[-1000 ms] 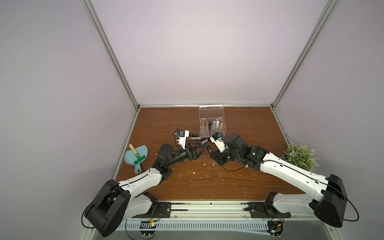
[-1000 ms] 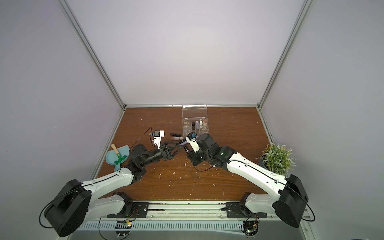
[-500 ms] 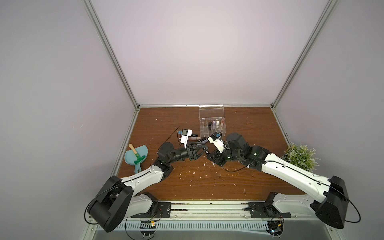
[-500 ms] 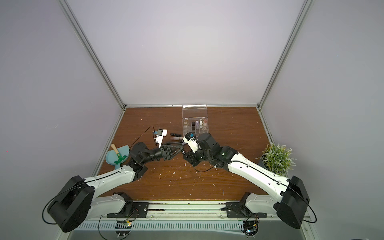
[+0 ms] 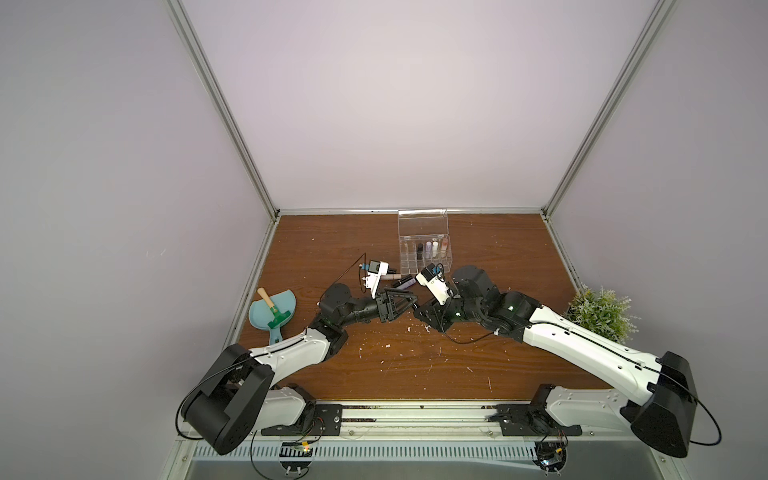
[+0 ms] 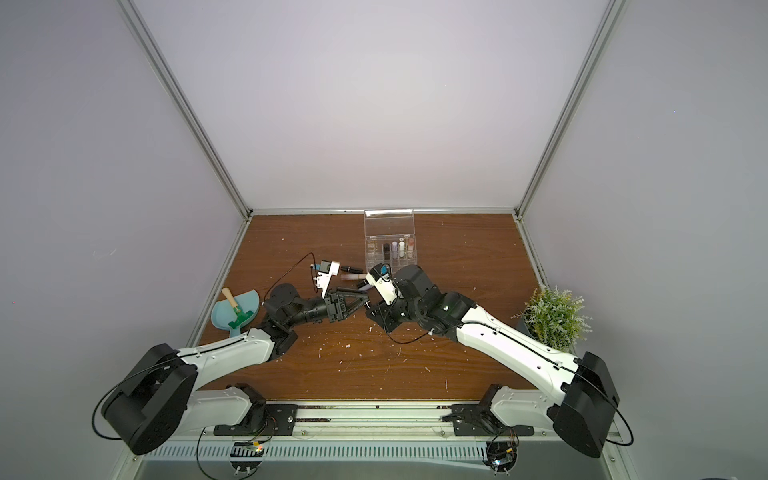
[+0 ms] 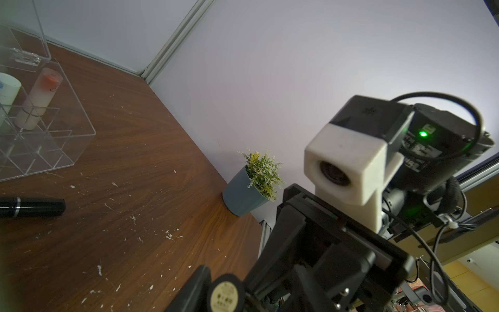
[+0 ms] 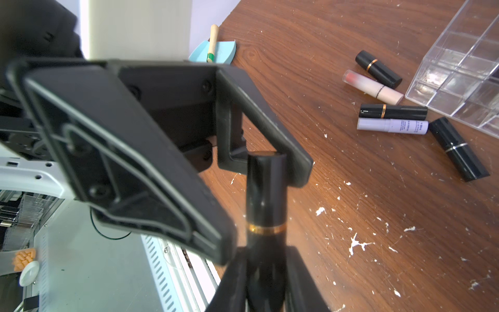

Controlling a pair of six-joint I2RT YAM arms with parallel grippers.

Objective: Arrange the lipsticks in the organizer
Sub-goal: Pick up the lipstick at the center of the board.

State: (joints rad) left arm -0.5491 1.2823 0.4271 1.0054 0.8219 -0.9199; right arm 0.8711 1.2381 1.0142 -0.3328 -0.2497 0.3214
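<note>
Your right hand (image 8: 266, 283) clamps the black lipstick (image 8: 266, 194); your left hand (image 8: 260, 210) straddles its free end, grip unclear.

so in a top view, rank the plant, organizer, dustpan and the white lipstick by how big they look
plant and organizer with its raised lid: too alike to rank
teal dustpan
white lipstick standing in the organizer, clearly smallest
</note>
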